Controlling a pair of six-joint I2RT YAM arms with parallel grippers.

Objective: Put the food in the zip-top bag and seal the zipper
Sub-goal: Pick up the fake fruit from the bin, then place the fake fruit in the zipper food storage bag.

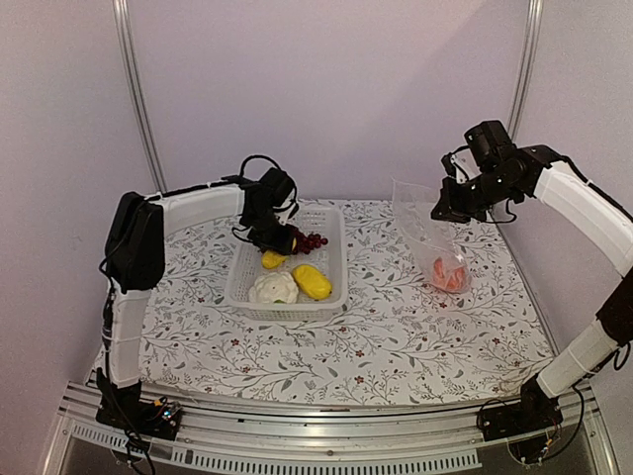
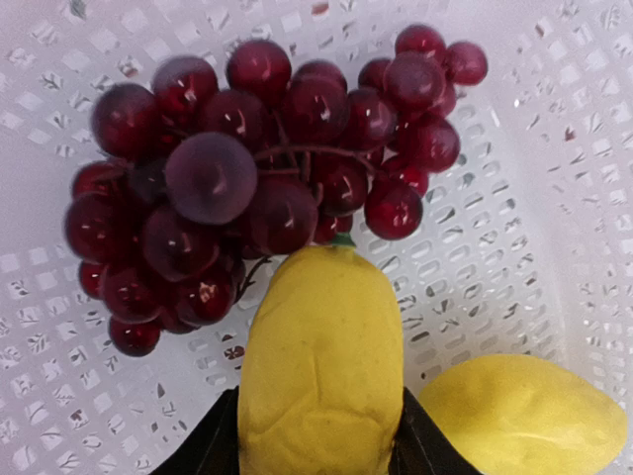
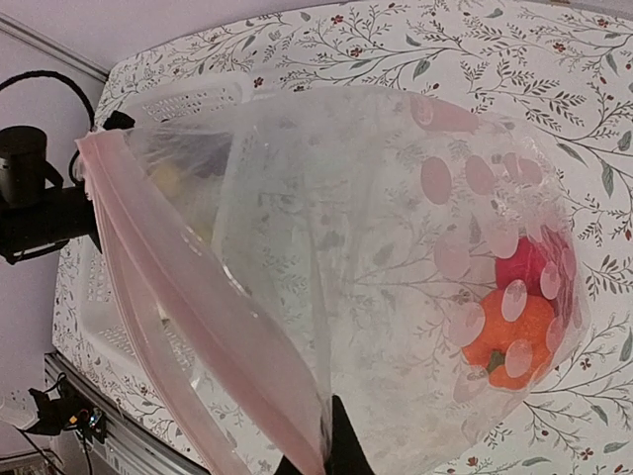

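Note:
My left gripper (image 1: 275,244) is down in the white basket (image 1: 331,259), closing on a yellow oblong piece (image 2: 321,366); it also shows in the top view (image 1: 272,259). The dark red grape bunch (image 2: 257,168) lies just beyond it. The second yellow piece (image 1: 312,281) and the white cauliflower (image 1: 273,289) lie at the basket's near end. My right gripper (image 1: 442,211) is shut on the mouth edge of the clear zip-top bag (image 3: 346,267) and holds it upright and open. The red pepper (image 3: 529,267) and orange fruit (image 3: 509,336) lie at its bottom. The pinkish zipper (image 3: 188,297) runs along the mouth.
The floral tablecloth (image 1: 376,346) covers the table. The basket stands at the back left, the bag (image 1: 435,242) at the back right. An aluminium rail (image 1: 326,421) runs along the near edge with both arm bases.

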